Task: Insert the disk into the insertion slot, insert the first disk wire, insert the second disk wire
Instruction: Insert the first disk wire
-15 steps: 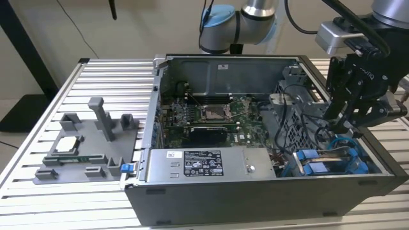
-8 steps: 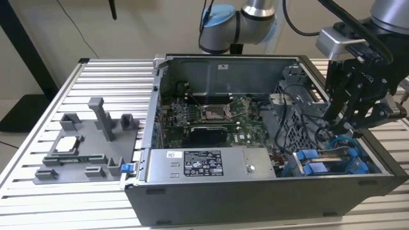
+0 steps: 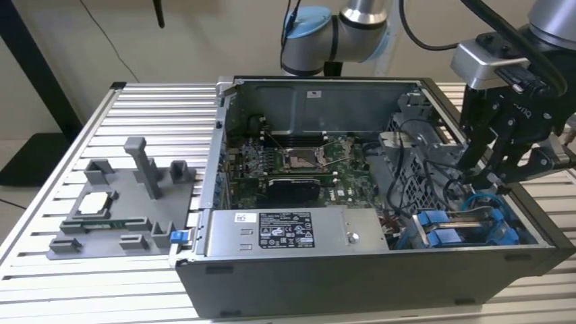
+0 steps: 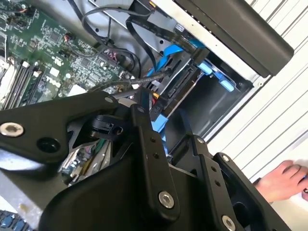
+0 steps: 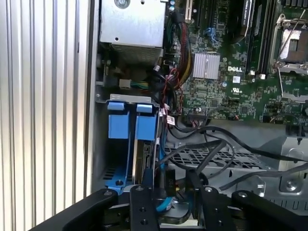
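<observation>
already seated, disk (image 5: 145, 132) in the insertion slot (image 5: 127, 98); gripper (image 5: 168, 186) with fingers (image 5: 144, 202) wide open near a blue wire (image 5: 161, 204) just beside

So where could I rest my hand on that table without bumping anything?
Bare slats of the table lie between the grey fixture and the near edge, and beyond the fixture, beside the computer case. Crowded: the case's drive corner, where the end effector sits among cables.
</observation>
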`<move>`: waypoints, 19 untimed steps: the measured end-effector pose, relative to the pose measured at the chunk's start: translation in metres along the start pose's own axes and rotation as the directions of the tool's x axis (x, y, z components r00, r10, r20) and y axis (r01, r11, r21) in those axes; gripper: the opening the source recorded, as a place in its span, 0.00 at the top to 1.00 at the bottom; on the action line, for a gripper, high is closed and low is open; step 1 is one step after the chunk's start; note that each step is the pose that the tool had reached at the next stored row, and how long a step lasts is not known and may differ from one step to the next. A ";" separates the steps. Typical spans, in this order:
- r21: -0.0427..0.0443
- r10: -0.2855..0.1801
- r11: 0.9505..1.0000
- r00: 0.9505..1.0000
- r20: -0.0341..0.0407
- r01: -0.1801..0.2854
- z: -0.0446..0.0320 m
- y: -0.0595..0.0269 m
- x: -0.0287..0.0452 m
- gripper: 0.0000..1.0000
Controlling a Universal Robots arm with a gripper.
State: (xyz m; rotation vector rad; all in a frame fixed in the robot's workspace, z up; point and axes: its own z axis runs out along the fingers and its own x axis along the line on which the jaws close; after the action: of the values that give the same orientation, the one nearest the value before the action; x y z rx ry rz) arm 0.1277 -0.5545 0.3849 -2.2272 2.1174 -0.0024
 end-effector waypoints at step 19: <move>0.021 0.002 1.000 1.000 0.005 -0.002 0.0048 0.0030 0.0020 1.00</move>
State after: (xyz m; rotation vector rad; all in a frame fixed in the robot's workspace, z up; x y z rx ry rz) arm 0.1251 -0.5564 0.3798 -2.2115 2.1070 -0.0190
